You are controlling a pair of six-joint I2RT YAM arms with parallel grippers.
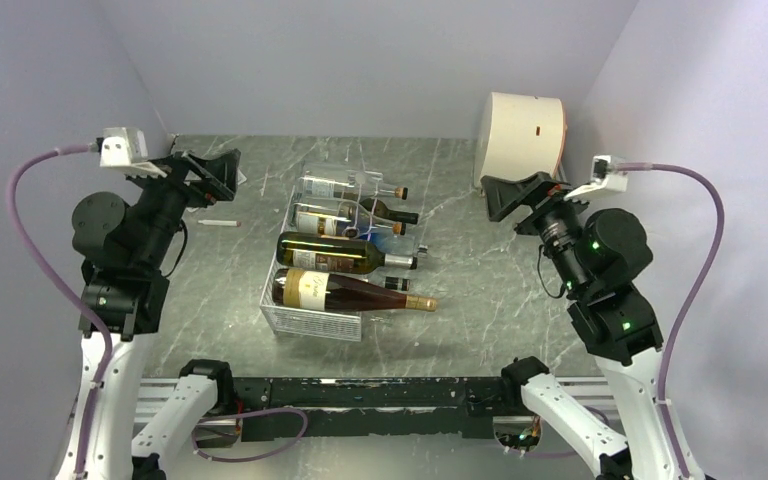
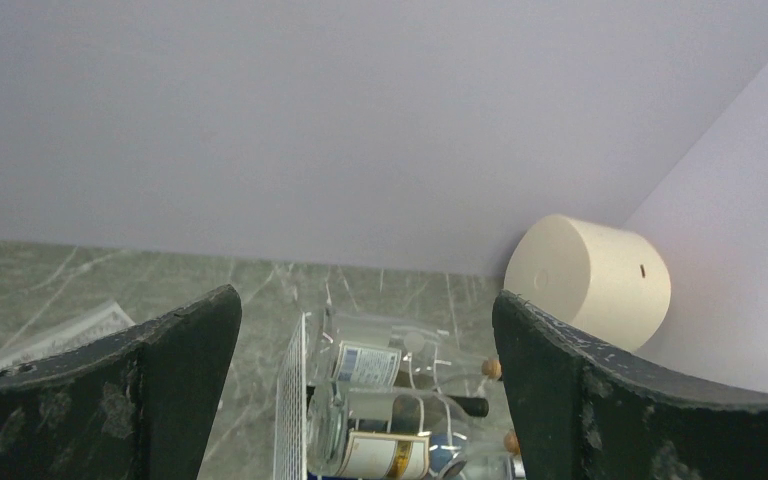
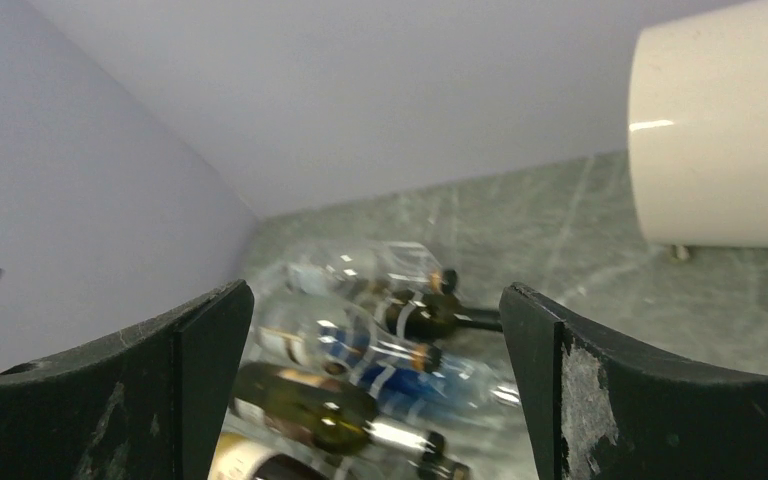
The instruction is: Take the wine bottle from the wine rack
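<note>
The grey-green marbled counter point(image 1: 480, 280) carries a white wire wine rack point(image 1: 310, 322) at its middle, running near to far. A cream drum point(image 1: 522, 130) sits in the far right corner. A small white stick point(image 1: 217, 223) lies left of the rack.

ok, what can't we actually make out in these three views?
Top view: text on the bottle labels too small; right wrist view blurs it.
Top view: middle bottles in the wine rack overlap, so count unsure.
Top view: small white object left of the rack, too small to identify.
Wrist views: nearest bottle cut by the bottom edge in right, below frame in left.
</note>
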